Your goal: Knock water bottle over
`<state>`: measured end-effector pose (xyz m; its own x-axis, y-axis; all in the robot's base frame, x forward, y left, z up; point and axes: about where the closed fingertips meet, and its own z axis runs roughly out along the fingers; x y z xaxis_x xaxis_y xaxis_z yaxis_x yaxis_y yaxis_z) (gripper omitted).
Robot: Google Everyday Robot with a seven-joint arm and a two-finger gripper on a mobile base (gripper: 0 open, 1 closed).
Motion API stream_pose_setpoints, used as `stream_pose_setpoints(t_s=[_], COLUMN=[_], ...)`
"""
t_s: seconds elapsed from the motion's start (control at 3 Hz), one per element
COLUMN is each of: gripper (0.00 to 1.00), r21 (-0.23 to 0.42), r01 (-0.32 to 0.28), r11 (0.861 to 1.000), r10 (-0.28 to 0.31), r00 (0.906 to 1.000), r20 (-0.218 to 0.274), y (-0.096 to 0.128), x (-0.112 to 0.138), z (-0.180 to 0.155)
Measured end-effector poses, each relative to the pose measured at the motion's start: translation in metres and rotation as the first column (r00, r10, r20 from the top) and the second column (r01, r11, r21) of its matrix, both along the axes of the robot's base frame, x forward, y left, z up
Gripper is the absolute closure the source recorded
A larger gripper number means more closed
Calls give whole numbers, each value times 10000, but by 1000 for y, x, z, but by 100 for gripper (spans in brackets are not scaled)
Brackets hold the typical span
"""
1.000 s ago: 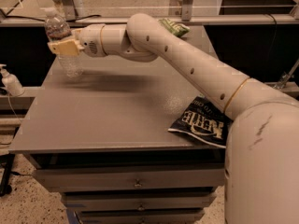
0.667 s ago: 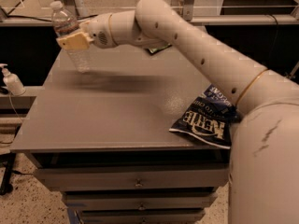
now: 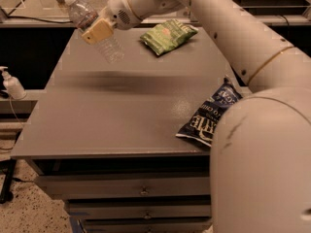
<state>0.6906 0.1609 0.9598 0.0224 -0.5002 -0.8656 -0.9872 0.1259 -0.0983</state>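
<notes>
**Bottle Is Tipping, Not Down Yet**

In the camera view, the pincer [image 3: 98, 30] is squeezing the water bottle [image 3: 112, 51] around its middle, just left of the green bag [image 3: 167, 35]. The bottle is leaning, with its white cap pointing up and away from the green bag. Its bottom seems to be hanging above the bench [image 3: 121, 115], not touching it. So the job is looking partly done: the bottle is tilting, but it is not lying flat yet.

The bottle is looking clear, and I cannot tell if water is in it. The green bag is looking shut and puffy. A blue bag [image 3: 206, 115], nearer than the green bag, is looking shut too. A small pump bottle [image 3: 12, 84] is standing far left of the green bag, off the bench.
</notes>
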Motion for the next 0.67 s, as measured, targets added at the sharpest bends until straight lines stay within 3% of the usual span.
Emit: stream_pose_setpoints(t_s=[0.33, 0.67], gripper=[100, 100], r21=[-1759, -3798], r01=[-674, -1774], r11=[9821, 9079], r10=[646, 1511], r00=[9977, 9836], r20=[-216, -982], y=[-16, -37], x=[-13, -47], z=[-18, -52])
